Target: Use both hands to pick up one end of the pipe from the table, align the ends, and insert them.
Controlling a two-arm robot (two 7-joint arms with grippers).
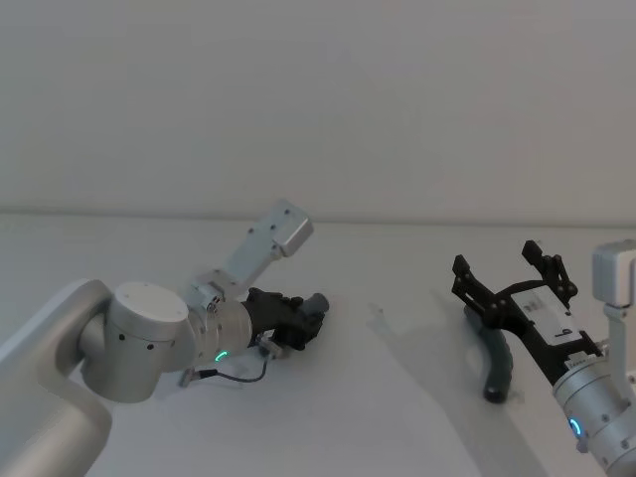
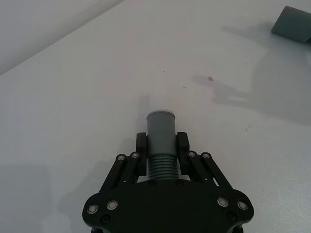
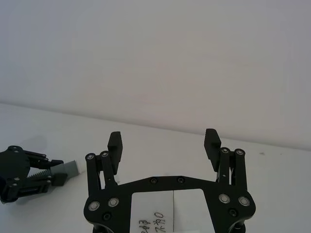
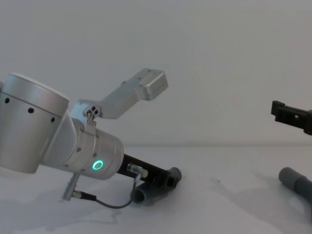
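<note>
Head view: left of centre, the left gripper [image 1: 301, 320] is clamped on one pipe piece [image 1: 319, 301], low at the table [image 1: 388, 417]. At lower right, the right gripper [image 1: 502, 261] hangs with fingers spread wide above the second pipe piece [image 1: 497, 366] lying on the table.

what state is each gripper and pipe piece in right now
left gripper: shut on the ribbed middle of the first pipe piece
first pipe piece: gripped, smooth cuff sticking out past the fingers, low at the table; cannot tell if lifted
right gripper: open, empty, above the second pipe piece
second pipe piece: lying on the table, not gripped, apart from the first
</note>
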